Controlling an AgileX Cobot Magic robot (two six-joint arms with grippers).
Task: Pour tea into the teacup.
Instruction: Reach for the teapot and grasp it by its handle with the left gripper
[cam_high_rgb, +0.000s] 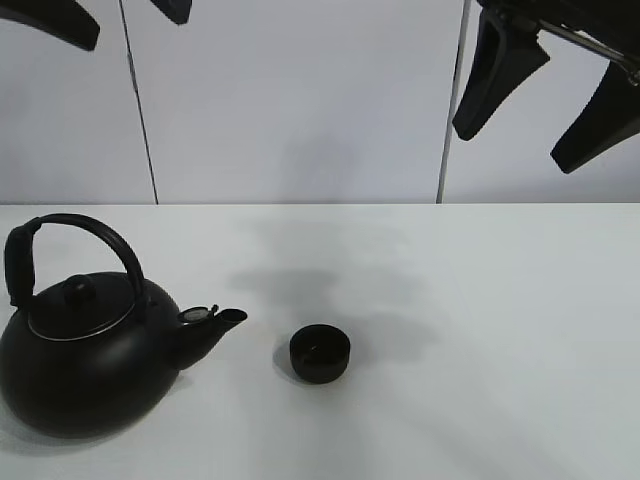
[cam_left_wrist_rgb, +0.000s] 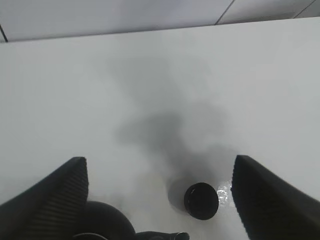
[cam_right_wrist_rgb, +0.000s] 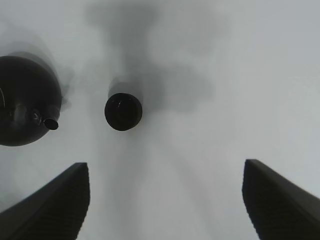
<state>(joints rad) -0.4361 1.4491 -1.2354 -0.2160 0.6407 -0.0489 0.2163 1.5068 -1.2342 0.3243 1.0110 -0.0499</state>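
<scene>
A small, low black teacup (cam_high_rgb: 320, 355) stands upright on the white table, just right of the spout of a large round black kettle (cam_high_rgb: 90, 350) with an arched handle. My left gripper (cam_high_rgb: 115, 15) is open and empty, high above the table at the top left. My right gripper (cam_high_rgb: 548, 110) is open and empty, high at the top right. The left wrist view shows the teacup (cam_left_wrist_rgb: 201, 201) and part of the kettle (cam_left_wrist_rgb: 107, 222) far below its gripper (cam_left_wrist_rgb: 159, 161). The right wrist view shows the teacup (cam_right_wrist_rgb: 123, 111) and kettle (cam_right_wrist_rgb: 25, 100) below its gripper (cam_right_wrist_rgb: 165, 165).
The white table (cam_high_rgb: 500, 300) ends at a pale panelled wall (cam_high_rgb: 300, 100) behind it. Nothing else stands on the table in view.
</scene>
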